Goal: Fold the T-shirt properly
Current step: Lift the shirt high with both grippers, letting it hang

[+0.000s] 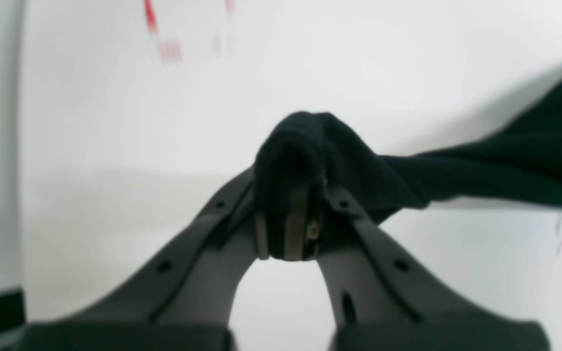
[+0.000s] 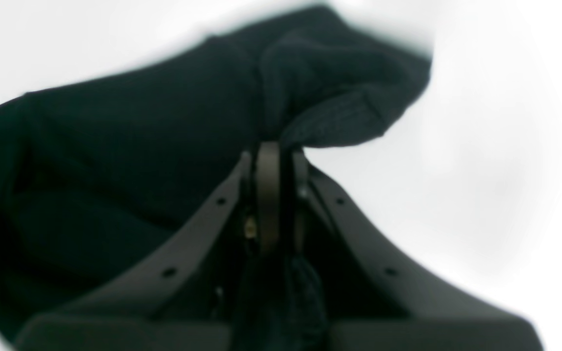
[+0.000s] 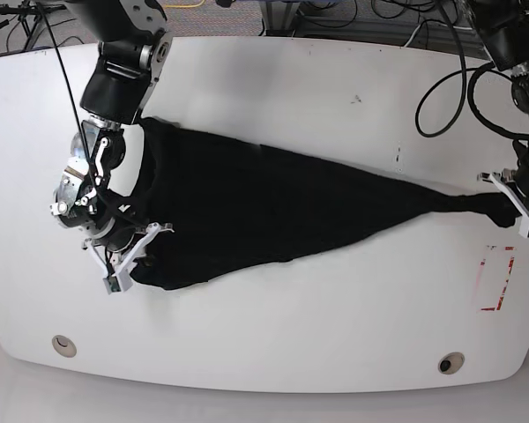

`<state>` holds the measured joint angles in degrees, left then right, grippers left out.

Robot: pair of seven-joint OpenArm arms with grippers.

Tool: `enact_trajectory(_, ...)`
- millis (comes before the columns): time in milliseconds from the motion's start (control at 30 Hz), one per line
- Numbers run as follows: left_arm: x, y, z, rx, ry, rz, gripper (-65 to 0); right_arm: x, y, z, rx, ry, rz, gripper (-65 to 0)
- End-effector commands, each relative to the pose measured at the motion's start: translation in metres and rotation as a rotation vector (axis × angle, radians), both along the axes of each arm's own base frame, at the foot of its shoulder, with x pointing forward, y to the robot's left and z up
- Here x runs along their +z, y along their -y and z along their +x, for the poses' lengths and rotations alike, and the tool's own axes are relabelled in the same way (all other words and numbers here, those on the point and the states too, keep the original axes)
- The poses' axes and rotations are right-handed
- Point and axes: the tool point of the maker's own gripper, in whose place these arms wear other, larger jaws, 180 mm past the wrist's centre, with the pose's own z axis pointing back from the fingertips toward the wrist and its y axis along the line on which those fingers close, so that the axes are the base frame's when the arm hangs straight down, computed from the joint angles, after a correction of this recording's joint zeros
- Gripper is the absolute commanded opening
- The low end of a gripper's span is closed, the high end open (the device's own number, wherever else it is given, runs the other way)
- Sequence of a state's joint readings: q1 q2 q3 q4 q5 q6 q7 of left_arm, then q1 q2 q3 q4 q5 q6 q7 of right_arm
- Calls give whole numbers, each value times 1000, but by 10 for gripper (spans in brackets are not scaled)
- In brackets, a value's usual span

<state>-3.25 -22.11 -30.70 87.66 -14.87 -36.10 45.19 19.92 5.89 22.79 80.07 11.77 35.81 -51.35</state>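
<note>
On a white table (image 3: 273, 70), the shirt (image 3: 273, 207) stretches between left gripper (image 3: 522, 210) and right gripper (image 3: 128, 260), each pinching an end.

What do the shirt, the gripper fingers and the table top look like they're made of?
T-shirt: soft matte black knit, likely cotton; it bunches and shows fine ribbing at the right gripper.
Fingers of the left gripper: dark grey matte moulded plastic, apparently, with screw holes.
Table: smooth white hard surface, likely laminate, faintly scuffed.
</note>
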Motion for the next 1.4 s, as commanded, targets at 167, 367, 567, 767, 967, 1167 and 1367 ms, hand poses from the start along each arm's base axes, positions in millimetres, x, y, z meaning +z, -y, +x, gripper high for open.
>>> enact_trajectory(167, 68, -6, 40, 3, 190, 26, -633, 100, 12, 35, -6, 194, -100, -650)
enact_trajectory(367, 116, -6, 66, 5, 312, 25, -633, 158, 13, 57, 31, 297, -189, -650)
enact_trajectory(567, 165, -7, 86, 7, 429, 26, -633, 213, 11, 73, 64, 404, -262, -650)
enact_trajectory(767, 243, -14, 94, 15, 596, 82, -633, 277, 17, 82, 92, 527, -351, -650)
enact_trajectory(967, 302, -20, 88, 36, 678, 143, -633, 331, 22, 85, 86, 620, -407, -650)
enact_trajectory(1167, 345, -24, 85, 61, 753, 152, -633, 374, 21, 87, 86, 691, -438, -650)
enact_trajectory(1367, 350, -26, 90, 56, 744, 155, -632, 390, 25, 88, 73, 709, -441, -650)
